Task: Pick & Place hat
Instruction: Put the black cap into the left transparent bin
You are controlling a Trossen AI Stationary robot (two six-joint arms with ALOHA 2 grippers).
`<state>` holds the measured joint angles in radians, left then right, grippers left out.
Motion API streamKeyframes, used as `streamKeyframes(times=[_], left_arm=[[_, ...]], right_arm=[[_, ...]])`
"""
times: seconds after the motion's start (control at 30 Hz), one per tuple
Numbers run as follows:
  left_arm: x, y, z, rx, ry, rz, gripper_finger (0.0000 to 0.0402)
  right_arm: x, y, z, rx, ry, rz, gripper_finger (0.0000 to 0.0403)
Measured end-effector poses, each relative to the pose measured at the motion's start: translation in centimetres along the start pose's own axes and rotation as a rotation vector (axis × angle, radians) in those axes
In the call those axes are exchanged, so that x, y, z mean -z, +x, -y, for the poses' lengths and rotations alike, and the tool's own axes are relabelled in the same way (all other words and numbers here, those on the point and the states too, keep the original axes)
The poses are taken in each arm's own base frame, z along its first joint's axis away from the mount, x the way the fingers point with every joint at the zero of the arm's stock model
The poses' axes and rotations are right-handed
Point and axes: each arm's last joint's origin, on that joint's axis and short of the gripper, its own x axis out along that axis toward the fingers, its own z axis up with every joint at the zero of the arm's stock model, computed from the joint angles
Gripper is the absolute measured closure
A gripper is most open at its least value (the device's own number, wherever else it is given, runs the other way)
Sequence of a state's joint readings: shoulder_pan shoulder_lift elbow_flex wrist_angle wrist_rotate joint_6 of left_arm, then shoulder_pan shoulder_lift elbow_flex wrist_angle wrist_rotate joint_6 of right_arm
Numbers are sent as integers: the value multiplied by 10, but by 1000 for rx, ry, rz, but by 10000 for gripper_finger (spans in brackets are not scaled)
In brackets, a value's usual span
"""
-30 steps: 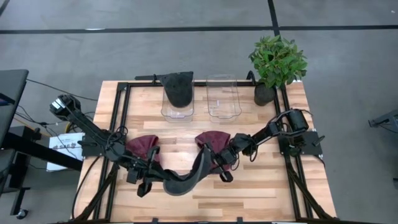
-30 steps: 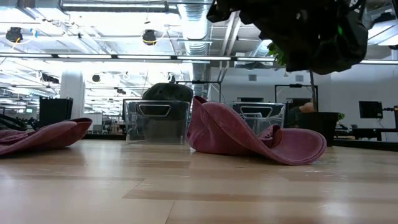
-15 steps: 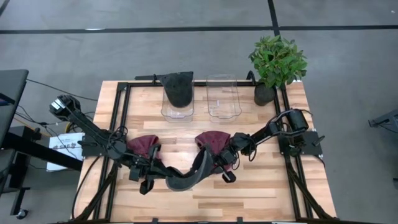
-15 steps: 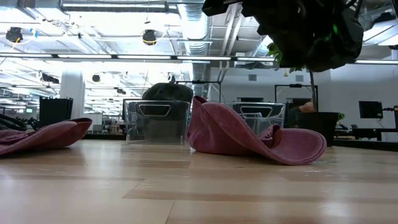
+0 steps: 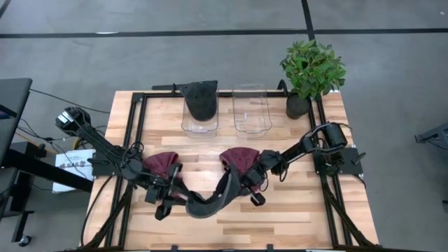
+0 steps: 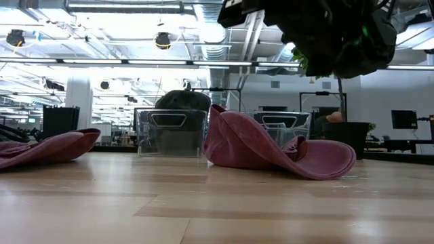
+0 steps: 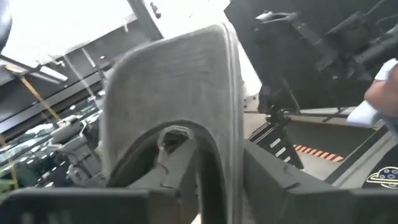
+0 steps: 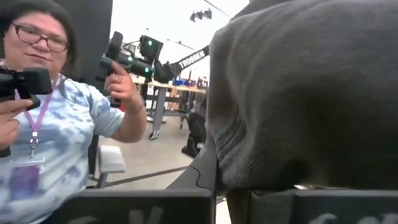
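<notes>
High view: curved dark knit hat point(image 5: 213, 198)

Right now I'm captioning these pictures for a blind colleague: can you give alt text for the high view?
Both arms hold a dark grey hat stretched between the left gripper and the right gripper above a wooden table. Two maroon hats lie behind, beyond them two clear bins, one holding a dark hat.

A: Specify the floor and support surface.
B: Grey concrete floor point(image 5: 392, 105) crossed by dark seam lines; light wooden plank counter point(image 5: 294, 210) edged with black metal rails.

A: Specify ceiling and lighting.
B: Exposed silver ventilation ducts point(image 6: 211, 30) and long fluorescent ceiling strips point(image 6: 102, 61).

A: Further background items?
B: A green leafy potted plant point(image 5: 311, 66) at a counter corner; a person in a pale blue tie-dye shirt point(image 8: 46, 137) holding black controllers.
</notes>
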<state>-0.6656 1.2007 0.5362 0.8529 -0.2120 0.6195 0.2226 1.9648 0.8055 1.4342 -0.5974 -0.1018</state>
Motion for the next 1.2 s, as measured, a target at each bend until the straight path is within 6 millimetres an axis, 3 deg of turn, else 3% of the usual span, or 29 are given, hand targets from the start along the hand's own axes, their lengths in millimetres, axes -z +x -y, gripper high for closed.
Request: streamKeyframes(times=[0.33,0.5,0.7,0.97,1.2], left_arm=[[3,-2,-8,-242,1,-165,184],[-1,-7,-15,-316,-8,-191,171],[-3,-16,-18,-285,-7,-247,170],[0,-20,-11,-213,-32,-301,169],[-7,-23,1,-151,-25,-283,169]], right_arm=[[8,6,-11,18,95,-82,402],[9,11,-18,15,127,-101,402],[8,14,-31,83,162,-147,403],[-16,6,-48,222,158,-205,403],[-51,4,-75,338,166,-328,403]])
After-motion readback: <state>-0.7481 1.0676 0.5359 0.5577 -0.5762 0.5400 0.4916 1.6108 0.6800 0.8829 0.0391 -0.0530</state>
